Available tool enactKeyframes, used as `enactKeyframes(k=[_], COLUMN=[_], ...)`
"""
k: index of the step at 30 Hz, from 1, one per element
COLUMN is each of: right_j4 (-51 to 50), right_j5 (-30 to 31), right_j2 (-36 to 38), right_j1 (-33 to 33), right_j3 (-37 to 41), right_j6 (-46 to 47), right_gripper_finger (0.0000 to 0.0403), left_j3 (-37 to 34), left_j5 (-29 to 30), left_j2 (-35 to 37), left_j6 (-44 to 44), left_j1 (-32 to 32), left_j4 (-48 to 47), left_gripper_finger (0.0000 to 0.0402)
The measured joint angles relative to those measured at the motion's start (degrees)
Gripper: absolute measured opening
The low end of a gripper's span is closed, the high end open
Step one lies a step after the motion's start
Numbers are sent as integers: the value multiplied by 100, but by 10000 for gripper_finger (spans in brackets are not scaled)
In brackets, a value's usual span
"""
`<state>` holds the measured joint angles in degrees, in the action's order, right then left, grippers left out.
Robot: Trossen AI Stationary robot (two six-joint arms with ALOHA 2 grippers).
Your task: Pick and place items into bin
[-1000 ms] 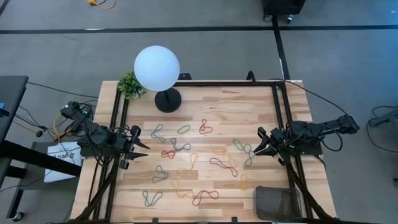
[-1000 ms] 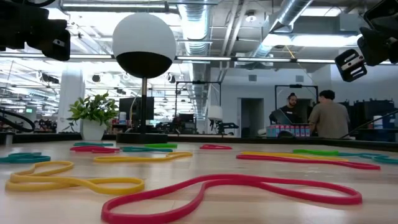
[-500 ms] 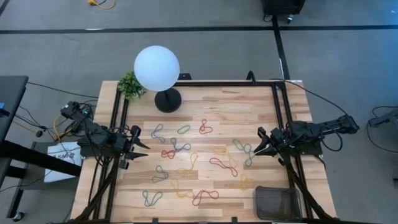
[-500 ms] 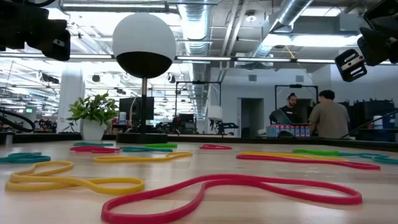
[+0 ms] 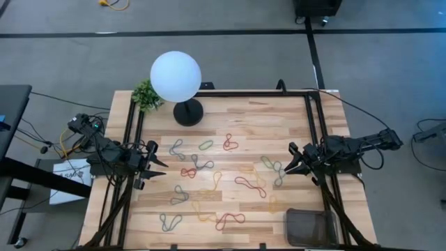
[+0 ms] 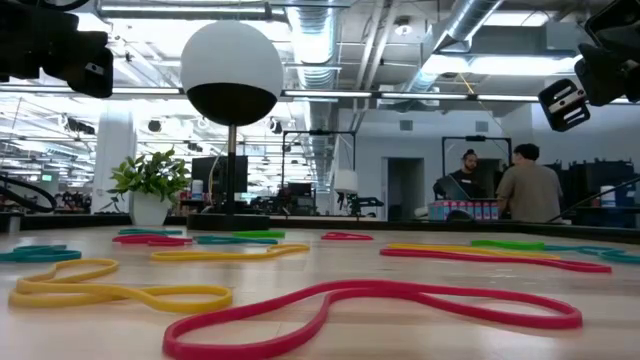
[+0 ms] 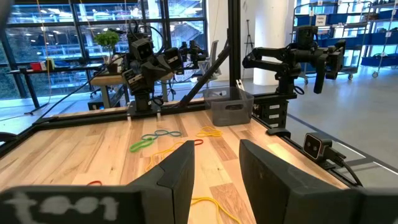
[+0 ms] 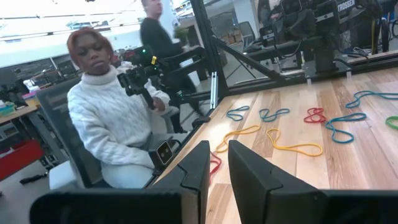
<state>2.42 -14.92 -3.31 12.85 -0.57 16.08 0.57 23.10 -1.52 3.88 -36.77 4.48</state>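
Both grippers idle with fingers parted, left gripper (image 5: 159, 168) and right gripper (image 5: 293, 168) at opposite table edges; rubber bands (image 5: 249, 185) lie flat mid-table, mesh bin (image 5: 311, 226) at the right front corner, so fingertips likely skid over thin loops or snag two.

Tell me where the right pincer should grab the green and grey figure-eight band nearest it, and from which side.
Probably at its narrow crossing waist, coming straight down: the band lies flat on the table, so only the waist gathers both strands. The right pincer hovers well above table height.
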Motion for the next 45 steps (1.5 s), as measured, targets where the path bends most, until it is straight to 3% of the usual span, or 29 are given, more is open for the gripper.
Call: enactKeyframes(k=[23, 35, 45], right_j4=[0, 0, 0], right_j5=[0, 1, 1], right_j2=[-2, 0, -1], right_j1=[1, -1, 0], right_j3=[1, 0, 0], right_j6=[0, 0, -788], right_gripper_finger=[53, 53, 53], left_j3=[10, 67, 84], left_j5=[12, 19, 21], left_j2=[3, 4, 4], left_j6=[386, 1149, 147], left_j1=[0, 0, 0], left_j4=[256, 281, 740], left_gripper_finger=[119, 119, 119])
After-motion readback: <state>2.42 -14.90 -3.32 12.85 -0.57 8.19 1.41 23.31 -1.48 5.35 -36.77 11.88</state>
